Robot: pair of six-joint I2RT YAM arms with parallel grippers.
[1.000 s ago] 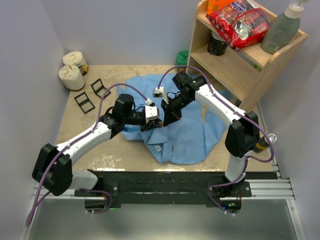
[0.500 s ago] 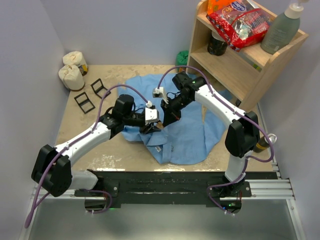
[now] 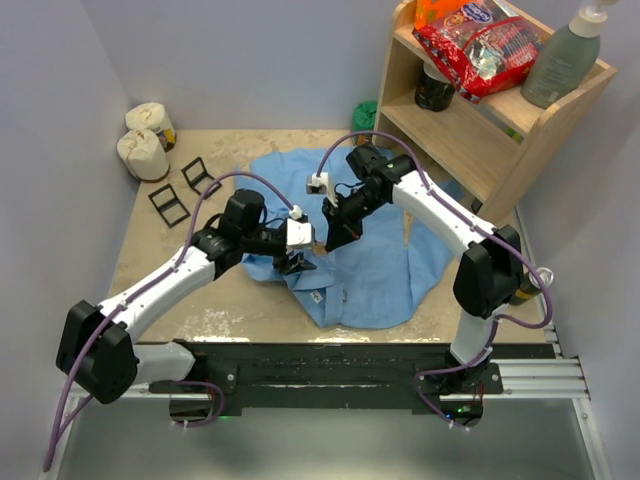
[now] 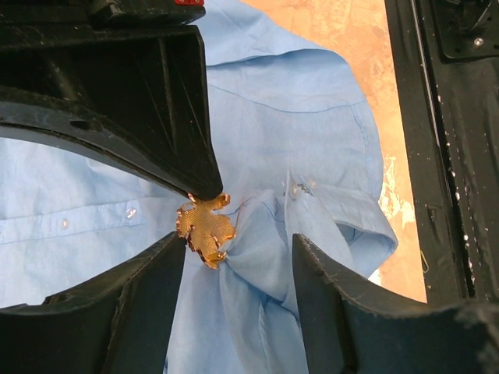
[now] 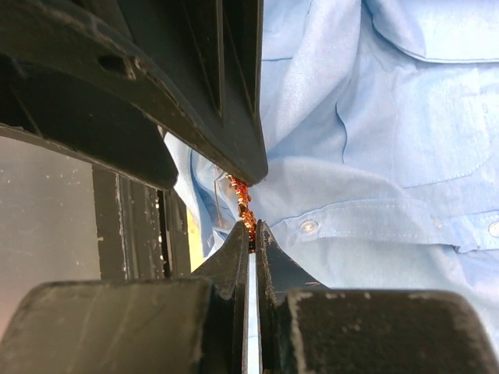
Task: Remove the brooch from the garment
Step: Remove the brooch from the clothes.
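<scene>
Big blue shirt spread out on the table, in the middle of the top view and a bit to the right. Small white buttons in a row on its front.

Gold brooch, shaped like a leaf, on the shirt, near the middle of the left wrist view and a little to the left. A bunched-up fold of blue cloth just to the right of it, touching it.

Right gripper pinched shut on the edge of the brooch. Two black fingers pressed close together at the bottom middle of the right wrist view, with the brooch poking up from their tips.

Left gripper open, jaws wide apart, one at the bottom left and one at the bottom right of the left wrist view. Between them, the brooch and the fold of cloth. Left jaw just beside the brooch; hard to tell if touching.

Both grippers tip to tip over the left part of the shirt, near the middle of the top view.

Wooden shelf at the upper right of the top view, with a red snack bag and a grey-green bottle on top. Two white bags at the upper left, well apart from the shirt.
</scene>
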